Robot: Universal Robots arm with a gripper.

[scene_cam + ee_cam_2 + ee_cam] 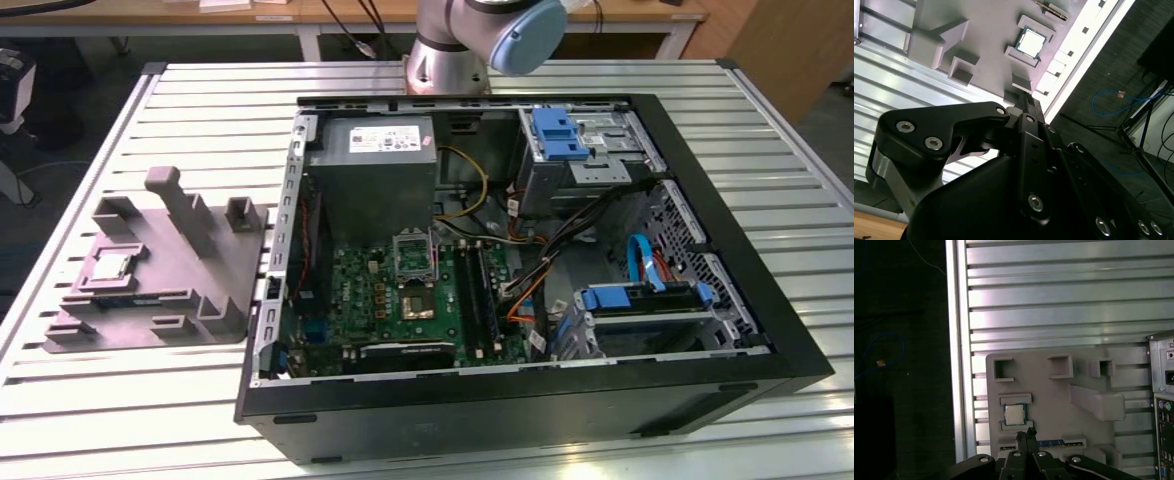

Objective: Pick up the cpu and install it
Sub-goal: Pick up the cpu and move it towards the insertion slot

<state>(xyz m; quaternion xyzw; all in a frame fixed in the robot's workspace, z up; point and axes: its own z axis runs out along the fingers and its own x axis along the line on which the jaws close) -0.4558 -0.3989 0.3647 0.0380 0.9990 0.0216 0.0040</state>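
Note:
The cpu is a small square chip with a pale silver top. It lies flat in a pocket of the grey moulded tray at the exterior view's left. Both wrist views show the cpu in its pocket on the tray. My gripper hangs well above the tray, close to the cpu's pocket and apart from it. Its black fingers are shut together with nothing between them. The motherboard socket sits inside the open computer case.
The case lies on its side on a slatted metal table, with cables, drive bays with blue clips and a power supply inside. The arm's base stands behind the case. The table's edge runs beside the tray.

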